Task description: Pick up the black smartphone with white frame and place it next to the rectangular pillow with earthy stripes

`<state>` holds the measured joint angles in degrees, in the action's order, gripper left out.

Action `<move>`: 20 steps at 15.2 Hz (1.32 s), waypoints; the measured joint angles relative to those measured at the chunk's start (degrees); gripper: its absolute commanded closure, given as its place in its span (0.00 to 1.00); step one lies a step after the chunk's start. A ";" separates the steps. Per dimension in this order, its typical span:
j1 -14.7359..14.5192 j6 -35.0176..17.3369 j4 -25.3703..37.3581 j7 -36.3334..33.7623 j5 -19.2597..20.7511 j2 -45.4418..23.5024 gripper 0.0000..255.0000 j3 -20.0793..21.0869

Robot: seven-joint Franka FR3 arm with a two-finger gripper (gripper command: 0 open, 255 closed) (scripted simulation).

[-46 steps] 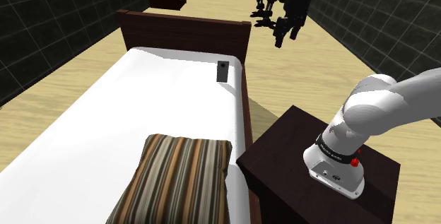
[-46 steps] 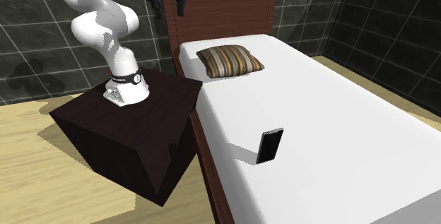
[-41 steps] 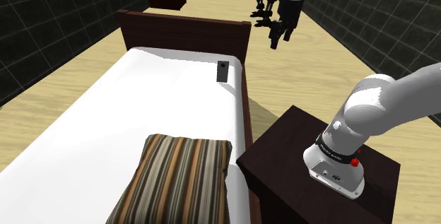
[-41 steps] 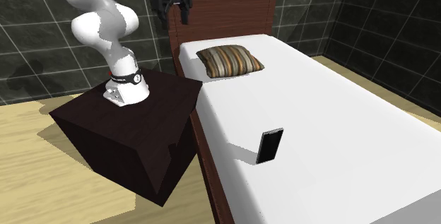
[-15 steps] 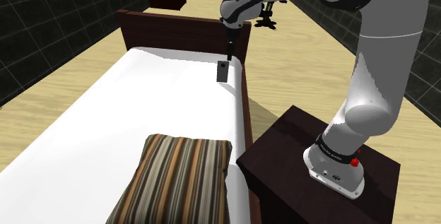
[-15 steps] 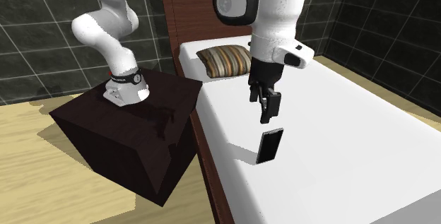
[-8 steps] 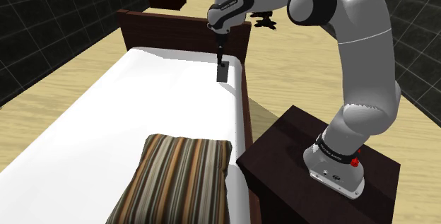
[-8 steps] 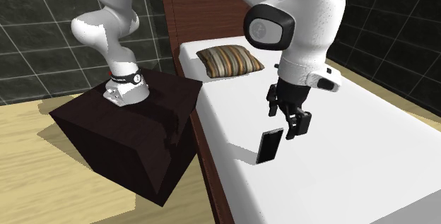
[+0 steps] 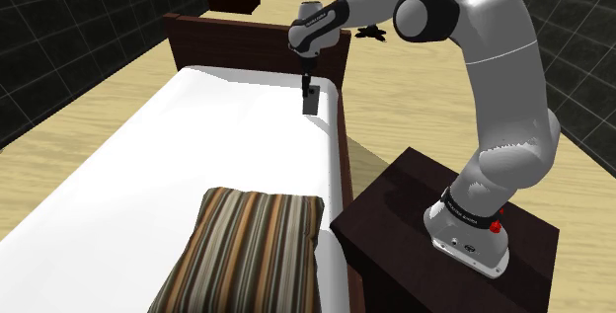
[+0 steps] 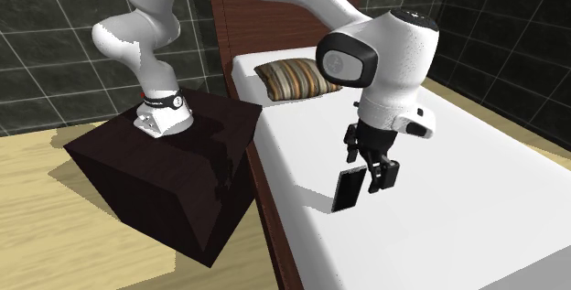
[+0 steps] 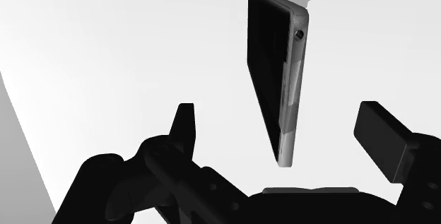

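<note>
Since half a second ago the gripper (image 9: 307, 88) has dropped from just above the smartphone (image 9: 310, 101) to straddle its upper part; the phone itself has not shifted.

Position: the smartphone stands on end, slightly tilted, on the white bed (image 9: 197, 133), at the far end in the shoulder view, close to the dark board and to the bed's right edge; the striped pillow (image 9: 247, 247) lies at the near end, well apart from it.

Gripper state: spread; in the wrist view the smartphone (image 11: 272, 60) sits between the two fingers (image 11: 185, 120), one on each broad side, with a gap on both; nothing is clasped yet.

Handling, as a judgement: a thin, stiff, light slab; the dark face looks smooth and likely slippery; balanced on end, it may topple if one finger meets it first. Closing evenly across the two broad faces, on the upper half, seems the sound hold; moderate force should suffice.

Markings: no brand or writing legible on the smartphone; small openings show on its pale frame; the band on the arm's base above the dark stand (image 9: 395, 212) is too small to read.
</note>
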<state>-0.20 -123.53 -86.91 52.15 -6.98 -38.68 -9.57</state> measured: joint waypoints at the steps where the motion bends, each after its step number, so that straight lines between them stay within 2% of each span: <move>1: 0.03 -0.12 -0.06 0.04 -0.02 -0.06 0.00 0.01; 5: 0.07 -0.26 -0.13 0.10 -0.04 -0.11 0.00 0.01; 6: 0.07 -0.26 -0.13 0.10 -0.04 -0.11 1.00 0.01; 16: 0.07 -0.27 -0.13 0.10 -0.04 -0.11 1.00 0.01; 20: -0.05 1.45 0.44 -0.08 0.19 1.06 1.00 -0.14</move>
<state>-0.25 -122.08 -86.47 52.07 -6.80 -37.62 -9.71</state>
